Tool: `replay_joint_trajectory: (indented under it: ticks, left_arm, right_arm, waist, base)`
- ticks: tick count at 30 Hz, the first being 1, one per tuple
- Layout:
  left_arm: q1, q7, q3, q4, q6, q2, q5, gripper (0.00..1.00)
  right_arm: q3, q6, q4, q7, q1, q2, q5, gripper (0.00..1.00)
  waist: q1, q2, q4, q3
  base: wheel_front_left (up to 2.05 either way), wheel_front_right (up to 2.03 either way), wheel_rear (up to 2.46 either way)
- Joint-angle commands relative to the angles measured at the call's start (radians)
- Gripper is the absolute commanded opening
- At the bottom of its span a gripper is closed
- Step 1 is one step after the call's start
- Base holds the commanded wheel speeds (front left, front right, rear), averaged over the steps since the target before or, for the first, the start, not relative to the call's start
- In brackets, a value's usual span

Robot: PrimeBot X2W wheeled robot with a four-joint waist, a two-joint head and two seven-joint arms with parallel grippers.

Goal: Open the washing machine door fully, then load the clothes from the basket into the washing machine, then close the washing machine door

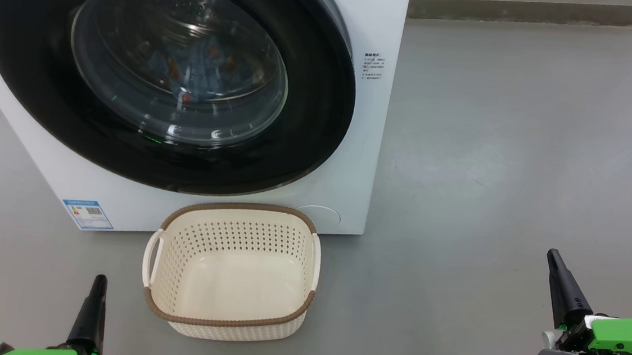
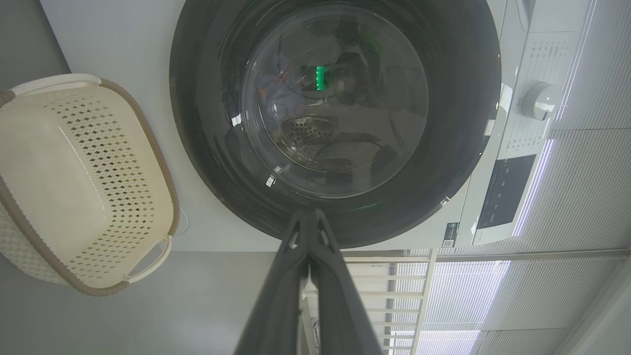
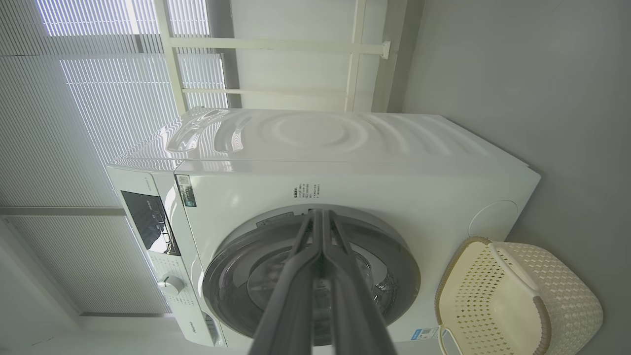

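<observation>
The white washing machine (image 1: 366, 125) stands at the upper left, and its black-rimmed door (image 1: 30, 87) lies flat against its front. Behind the glass I see light blue clothes (image 1: 200, 67) with orange prints in the drum. On the floor just before the machine sits the cream basket (image 1: 225, 323), with nothing in it. My left gripper (image 1: 98, 281) is shut at the lower left, left of the basket. My right gripper (image 1: 553, 255) is shut at the lower right, well clear of it. In the wrist views the left gripper (image 2: 308, 214) and right gripper (image 3: 320, 213) point at the door (image 2: 207, 148) (image 3: 394, 276) from a distance.
Grey floor (image 1: 520, 160) stretches to the right of the machine up to a wall base (image 1: 532, 14). A blue label (image 1: 87, 214) and a round cap (image 1: 324, 215) mark the machine's lower front. The control panel and its dial (image 2: 540, 101) sit above the door, with window blinds (image 3: 98, 98) behind.
</observation>
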Motion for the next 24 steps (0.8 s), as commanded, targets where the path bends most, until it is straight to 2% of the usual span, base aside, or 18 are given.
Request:
replay_joint_trajectory:
  ticks: [1, 24]
  left_arm:
    - [-0.046, 0.007, 0.033, -0.031, 0.000, 0.009, -0.008, 0.00]
    - [-0.046, 0.007, 0.033, -0.031, 0.000, 0.009, -0.008, 0.00]
  right_arm:
    - [0.018, 0.002, -0.030, 0.008, -0.006, -0.009, 0.001, 0.00]
    - [0.018, 0.002, -0.030, 0.008, -0.006, -0.008, 0.001, 0.00]
  waist:
    - [0.0000, 0.0000, 0.000, 0.000]
    - [0.0000, 0.0000, 0.000, 0.000]
  base:
    - [0.00, 0.00, 0.00]
    - [0.00, 0.00, 0.00]
